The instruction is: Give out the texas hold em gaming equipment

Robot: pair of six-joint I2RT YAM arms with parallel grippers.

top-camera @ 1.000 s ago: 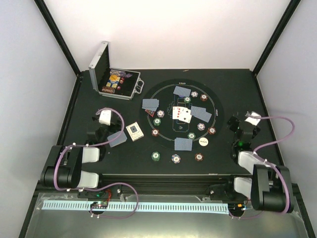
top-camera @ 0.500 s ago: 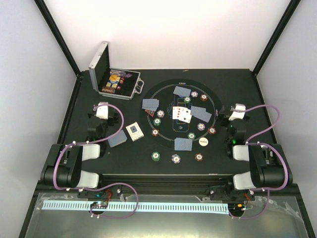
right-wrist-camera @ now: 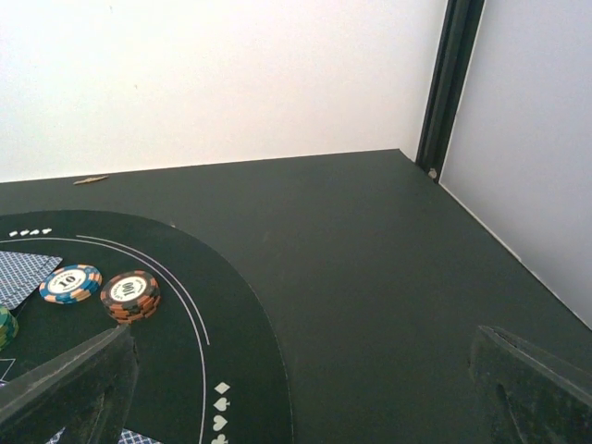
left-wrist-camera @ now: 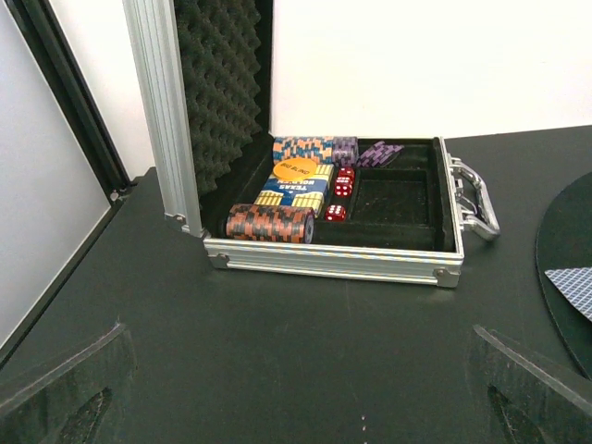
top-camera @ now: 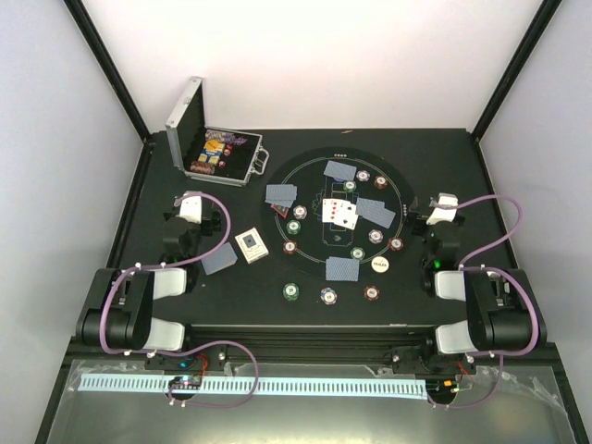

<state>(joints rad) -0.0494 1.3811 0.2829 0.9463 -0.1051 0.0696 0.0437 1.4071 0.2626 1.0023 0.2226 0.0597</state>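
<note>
Clearly neither hand is carrying anything. The left hand (left-wrist-camera: 296, 388) is spread wide, its fingers (left-wrist-camera: 65, 393) sitting in the two lower corners of the left wrist view with bare counter (left-wrist-camera: 305, 324) between them. It looks straight at the open silver case (left-wrist-camera: 333, 262) in the middle of that frame, whose lid stands upright so the chip rolls (left-wrist-camera: 270, 222) and red dice (left-wrist-camera: 344, 182) inside can be reached. I judge it is lined up for another pick from there.

The right hand (right-wrist-camera: 296, 388) is likewise released and empty, low over the counter at the right edge of the round felt mat (right-wrist-camera: 176, 398). A blue-white chip (right-wrist-camera: 70, 283) and a dark red chip (right-wrist-camera: 130, 294) lie at the left of its view, just inside the printed ring.

From above, the dealing looks far along. Blue-backed cards (top-camera: 342, 268) and chips ring the mat seat by seat, face-up cards (top-camera: 340, 213) mark the centre, and the white button (top-camera: 379, 265) sits at lower right. Some stray cards and a pale card pack lie off the mat beside the left arm.
</note>
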